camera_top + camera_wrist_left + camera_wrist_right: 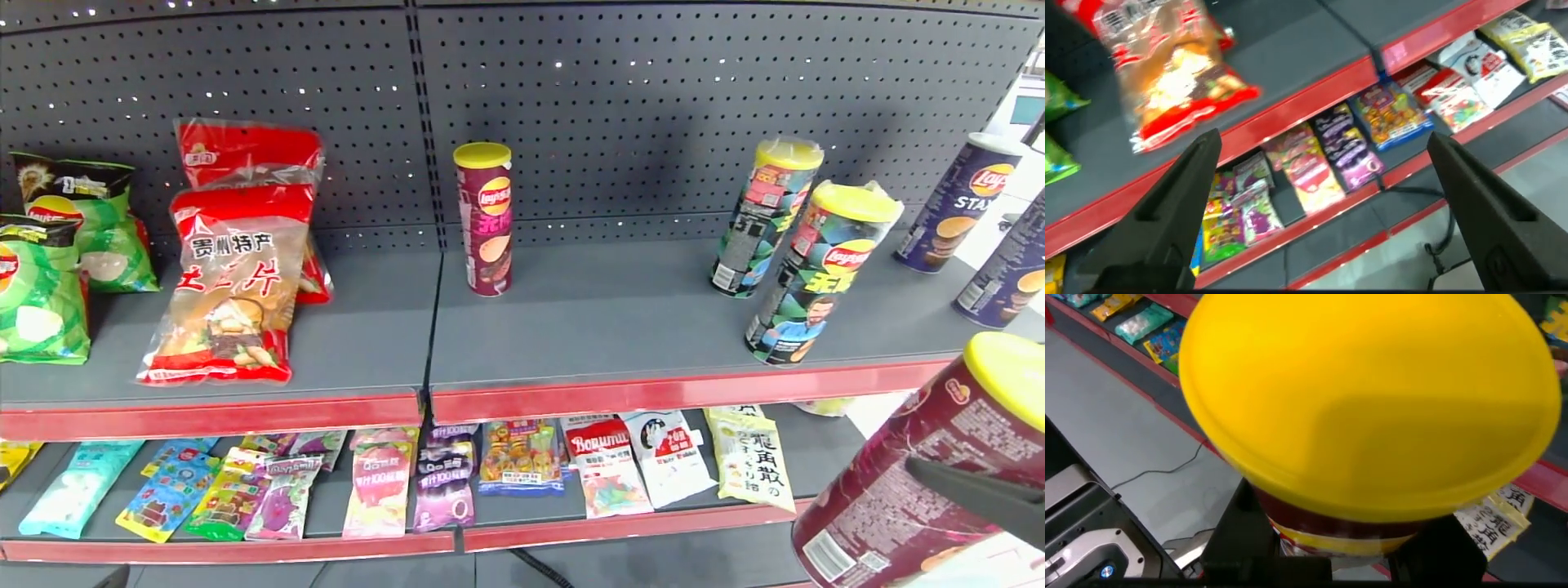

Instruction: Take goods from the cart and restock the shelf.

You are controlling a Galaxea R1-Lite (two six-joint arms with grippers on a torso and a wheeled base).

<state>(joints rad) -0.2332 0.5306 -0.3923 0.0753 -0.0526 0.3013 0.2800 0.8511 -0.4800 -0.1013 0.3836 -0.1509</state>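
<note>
The right pincer [1335, 543] is pinching a maroon crisp canister [873, 490] below its lid, one dark finger [980, 494] lying across its side. In the head view this canister sits at 4 o'clock, tilted with its yellow lid [1364, 400] toward 2 o'clock, off the upper shelf [620, 318] and in front of its right end.

The left pincer [1324, 139] is spread wide with nothing between its fingers, above the red shelf edges and the lower shelf's candy pouches [1327, 151].

On the upper shelf, a matching maroon canister [483, 219] stands upright near 12 o'clock, at the left end of its bay. Two teal-patterned canisters with yellow lids [767, 216] [816, 273] stand just beside each other at 2 to 3 o'clock. Two dark blue canisters [959, 204] are farther out at 2 o'clock. Red snack bags [233, 278] lean at 9 o'clock, with green crisp bags [49, 269] beyond them at the left edge.
</note>
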